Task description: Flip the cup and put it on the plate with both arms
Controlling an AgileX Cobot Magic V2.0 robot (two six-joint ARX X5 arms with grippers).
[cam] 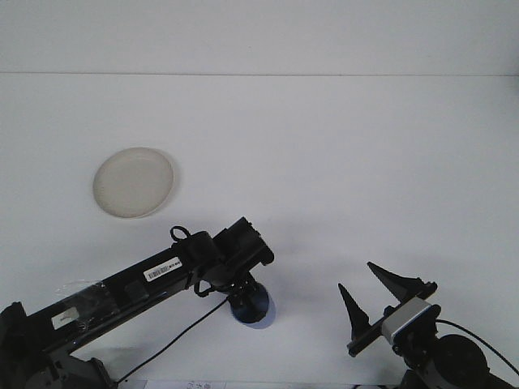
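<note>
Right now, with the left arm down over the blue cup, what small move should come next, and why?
Probably a short straight lift with the left gripper. It sits down on the blue cup, which is on the table and far from the plate. Whether its jaws have closed cannot be seen, so check the grip first. The right gripper waits open, apart from the cup.

- Single front view, mounted high behind the arms, facing forward and angled down over the white counter point(340, 162).
- Wide framing: far counter edge near the top, both arms entering from the bottom corners.
- No second view; nothing shared.
</note>
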